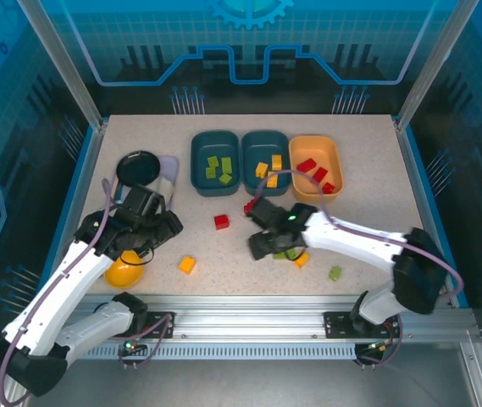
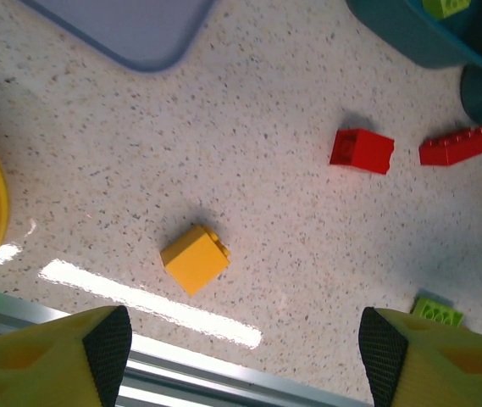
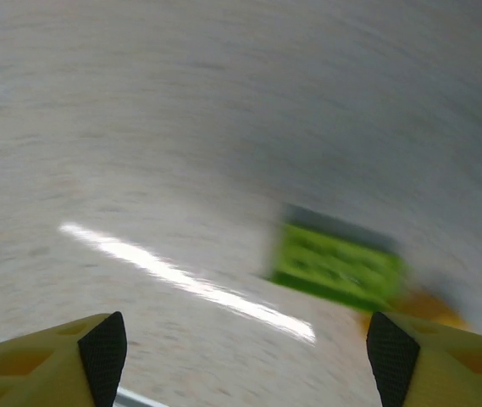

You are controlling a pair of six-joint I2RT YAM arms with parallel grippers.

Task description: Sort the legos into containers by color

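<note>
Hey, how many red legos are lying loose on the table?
2. One red lego lies alone near the centre; the other red lego sits just right of it, beside the right arm. That arm may hide more.

Two teal trays (image 1: pixel 211 146) (image 1: pixel 266 144), one orange tray (image 1: pixel 317 148), one lavender tray (image 1: pixel 169 166), one black dish (image 1: pixel 137 167), one yellow bowl (image 1: pixel 124 273). Loose: two red bricks (image 1: pixel 221 221) (image 1: pixel 249 206), two yellow-orange bricks (image 1: pixel 187 264) (image 1: pixel 301 259), two green bricks (image 1: pixel 335 273) (image 1: pixel 287 253).

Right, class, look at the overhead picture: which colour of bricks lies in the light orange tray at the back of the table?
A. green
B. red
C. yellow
B: the bricks in the light orange tray are red bricks, with no green or yellow ones among them.
</note>
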